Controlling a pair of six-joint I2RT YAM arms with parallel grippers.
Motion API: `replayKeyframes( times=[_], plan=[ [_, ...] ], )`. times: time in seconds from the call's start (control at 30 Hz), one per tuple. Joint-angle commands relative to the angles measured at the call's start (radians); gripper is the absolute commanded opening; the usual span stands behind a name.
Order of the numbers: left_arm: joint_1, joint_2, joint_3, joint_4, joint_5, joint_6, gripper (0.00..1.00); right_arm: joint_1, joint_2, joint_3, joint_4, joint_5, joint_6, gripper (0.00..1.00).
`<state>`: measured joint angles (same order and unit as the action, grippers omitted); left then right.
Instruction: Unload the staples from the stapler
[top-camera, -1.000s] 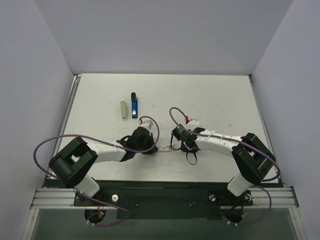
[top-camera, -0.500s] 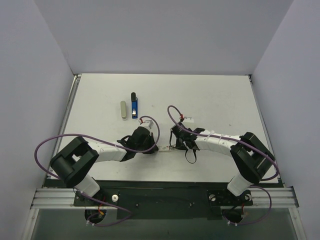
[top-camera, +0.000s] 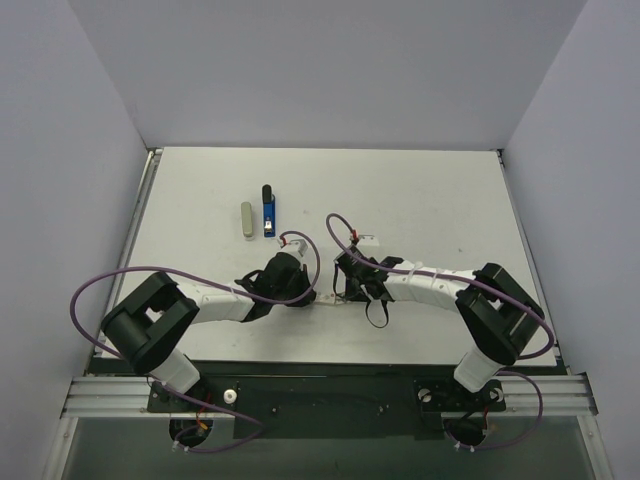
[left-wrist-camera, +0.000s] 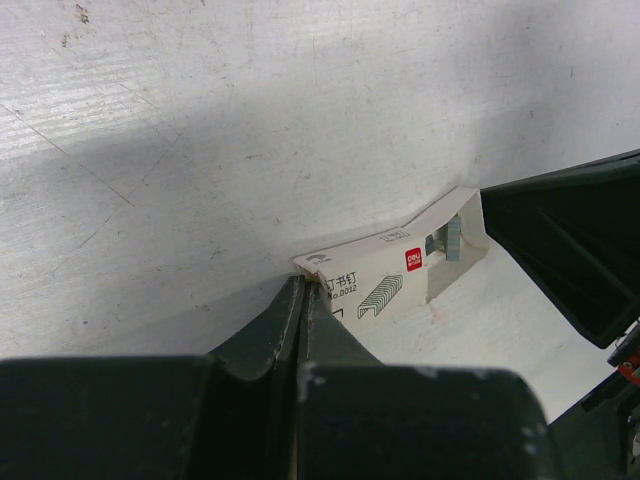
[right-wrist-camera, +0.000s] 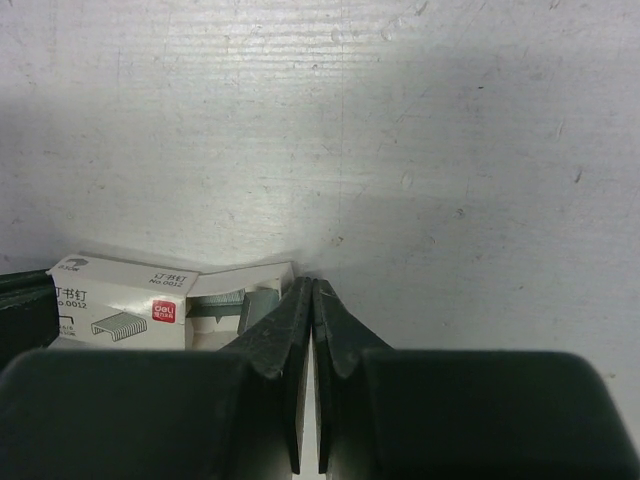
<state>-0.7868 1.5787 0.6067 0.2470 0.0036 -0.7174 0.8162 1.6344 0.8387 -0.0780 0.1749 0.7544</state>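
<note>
— Pale lilac walls (top-camera: 320, 70) box in a scuffed white tabletop (top-camera: 430, 190), and most of it looks quiet. What is different from a second ago?
— Only the right arm. Its wrist is further left across the near middle, so the right end effector (right-wrist-camera: 312, 290) now sits just beside the open end of the little staple box (left-wrist-camera: 370, 280). From overhead the box is nearly hidden between the two wrists.
— Open or closed?
— Closed. The two fingers meet tip to tip with nothing between them. The left end effector (left-wrist-camera: 302, 290) is closed as well, its tips touching the box's near corner. Whether a sliver of cardboard is pinched there I cannot tell.
— And the stapler?
— The stapler (top-camera: 268, 212) lies flat toward the far left, dark end pointing away, just beside a short grey bar (top-camera: 247, 221) and well apart from both arms. It sits exactly where it was.
— Staples?
— A silvery strip of staples (left-wrist-camera: 452, 240) shows inside the box's open flap.
— So what does that mean for the task?
— My reading is that both arms are busy with the box, not the stapler — perhaps stowing what came out. Whether the stapler's rail is empty cannot be seen from here
</note>
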Motion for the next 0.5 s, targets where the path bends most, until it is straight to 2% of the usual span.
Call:
replayKeyframes(
  times=[0.0, 0.47],
  plan=[
    [-0.011, 0.017, 0.019, -0.003, -0.004, 0.012, 0.0, 0.023, 0.027, 0.026, -0.072, -0.014, 0.043, 0.0],
    [-0.023, -0.043, -0.039, -0.017, -0.017, -0.019, 0.0, -0.002, 0.021, 0.022, -0.138, 0.035, 0.171, 0.0]
  ],
)
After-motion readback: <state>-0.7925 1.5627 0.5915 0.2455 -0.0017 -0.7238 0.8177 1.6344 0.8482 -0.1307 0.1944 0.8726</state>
